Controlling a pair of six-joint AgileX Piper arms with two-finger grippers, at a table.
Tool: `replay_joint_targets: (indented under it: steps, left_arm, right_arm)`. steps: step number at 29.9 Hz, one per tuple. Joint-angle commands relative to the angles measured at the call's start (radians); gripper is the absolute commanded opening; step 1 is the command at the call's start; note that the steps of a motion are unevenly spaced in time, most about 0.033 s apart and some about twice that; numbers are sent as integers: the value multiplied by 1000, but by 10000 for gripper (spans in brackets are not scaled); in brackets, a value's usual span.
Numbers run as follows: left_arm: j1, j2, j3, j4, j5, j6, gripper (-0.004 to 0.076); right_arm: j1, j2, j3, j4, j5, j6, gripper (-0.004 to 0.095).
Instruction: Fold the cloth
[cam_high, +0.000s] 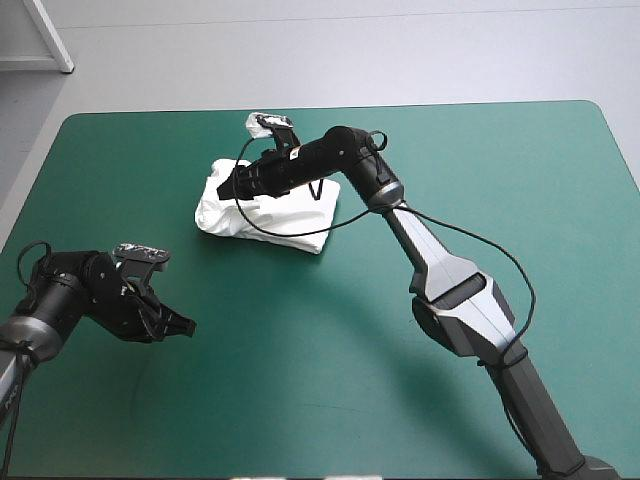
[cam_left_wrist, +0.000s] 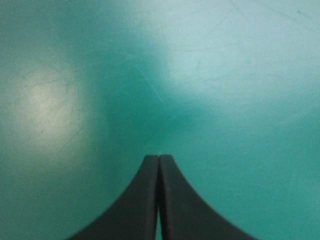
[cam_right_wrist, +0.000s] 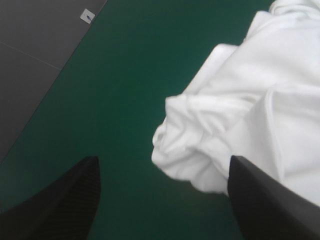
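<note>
Right gripper (cam_high: 226, 186) hovers spread over the shirt's (cam_high: 262, 216) bunched end, probably lining up a grab. Left gripper (cam_high: 182, 325), pinched shut, is held clear above bare table (cam_high: 300, 400).

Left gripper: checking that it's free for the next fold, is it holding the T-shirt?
No, the left gripper is shut on nothing, with only bare teal-green cover around its tip.

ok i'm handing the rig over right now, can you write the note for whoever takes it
Left gripper: shut, empty, over the bare teal-green cover near the table's front left.
Right gripper: open, holding nothing, straddling the left edge of the T-shirt.
T-shirt: a rumpled white bundle left of centre, toward the far side, not gripped.
Done: bunched compact, but not a neat fold.
Left: probably smooth it and refold.
</note>
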Motion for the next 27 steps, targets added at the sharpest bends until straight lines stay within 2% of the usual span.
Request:
replay_joint_targets:
  steps: [1,3,9,19,23,25,27]
  left_arm:
    - [0,-58,-22,-43,-25,-10,-10]
    - [0,-100,-22,-39,-50,-7,-10]
    - [0,-276,-22,2,-75,-7,-10]
    - [0,-492,-20,3,-26,-17,-10]
    - [-2,-509,-20,3,6,-17,-10]
    - [-2,-509,-15,3,6,-17,-10]
    - [-2,-509,-6,3,4,-17,-10]
  right_arm:
    - [-25,-91,-125,-82,141,124,639]
    - [-32,-97,-170,-164,141,165,598]
    - [-47,-145,-186,-206,141,201,567]
    - [-91,-234,-176,-269,143,256,567]
    - [-102,-343,-47,-391,144,263,567]
    - [-102,-424,103,-498,143,263,570]
    - [-102,-490,268,-549,138,260,571]
